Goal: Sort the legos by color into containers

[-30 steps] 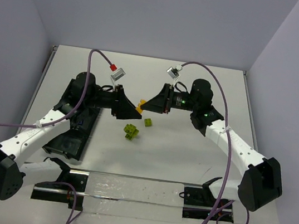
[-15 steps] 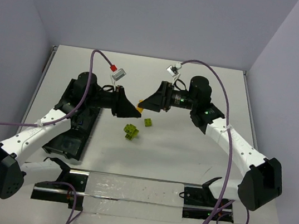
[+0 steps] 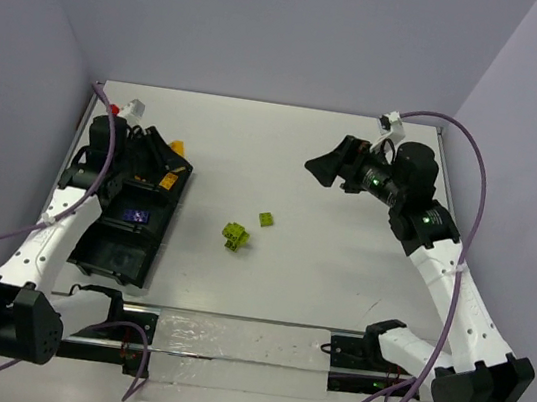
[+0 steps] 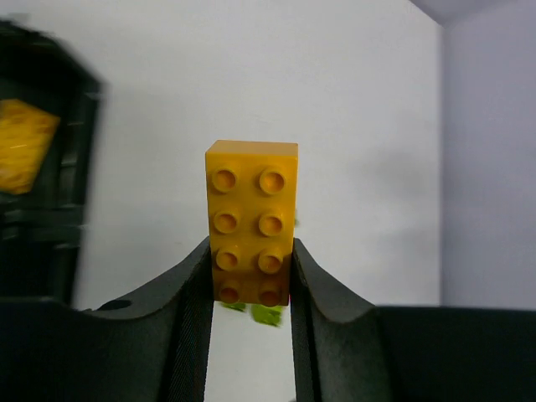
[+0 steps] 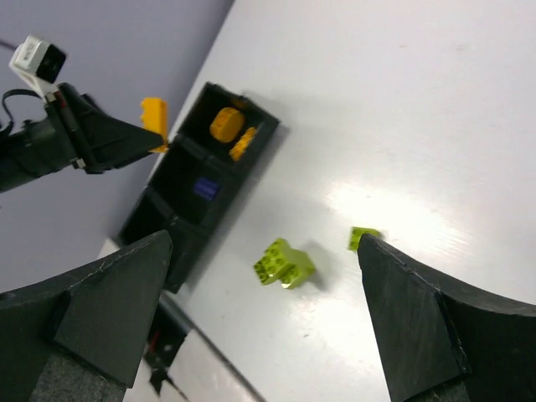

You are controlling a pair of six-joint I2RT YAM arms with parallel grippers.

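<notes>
1. Currently the left claw (image 3: 162,158) pinches an orange brick (image 3: 178,146) narrowly by its lower end. It holds the brick aloft near the twelve o'clock end of the black tray (image 3: 113,257), which lies at the table's nine o'clock side.
2. Delivery of that brick looks to be the step in hand. The next move calls for lowering it over the end compartment, where other orange pieces (image 3: 165,181) lie, then letting go.
3. The right claw (image 3: 316,166) hangs wide and empty at two o'clock (well apart from every brick).
4. A green clump (image 3: 235,236) and a single green brick (image 3: 266,219) lie unsorted near the table's centre.
5. The left wrist view best shows the grip, with studs facing the camera and fingers (image 4: 188,293) on both long sides. The right wrist view shows most plainly a purple brick (image 5: 205,189) in the next compartment.
</notes>
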